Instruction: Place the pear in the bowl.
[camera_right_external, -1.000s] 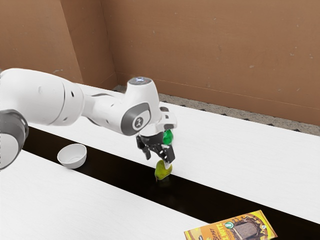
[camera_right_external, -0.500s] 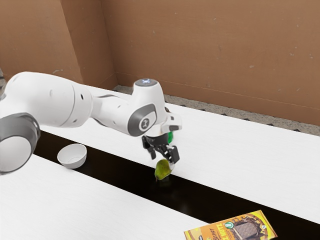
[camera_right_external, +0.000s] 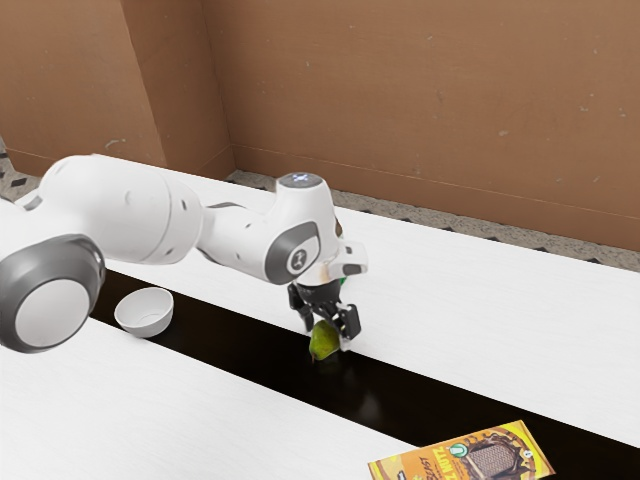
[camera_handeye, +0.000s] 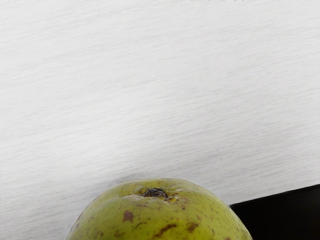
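Observation:
In the exterior view my gripper (camera_right_external: 326, 330) is low over the pear (camera_right_external: 323, 342), its fingers open and standing on either side of the fruit's upper part. The green pear rests on the dark strip of the table. Close under my hand, the pear (camera_handeye: 160, 215) shows its brown-marked end in the wrist view. The white bowl (camera_right_external: 145, 312) stands upright on the dark strip, toward the exterior view's left, apart from the pear.
A yellow and brown box (camera_right_external: 465, 458) lies at the exterior view's lower right. Behind my hand a green object (camera_right_external: 343, 281) is mostly hidden. The white table (camera_right_external: 480, 300) has a dark strip running across it.
My hand has moved down and slightly toward the exterior view's right, bringing the fingers from above the pear to around its upper part. Pear, bowl and box have stayed where they were.

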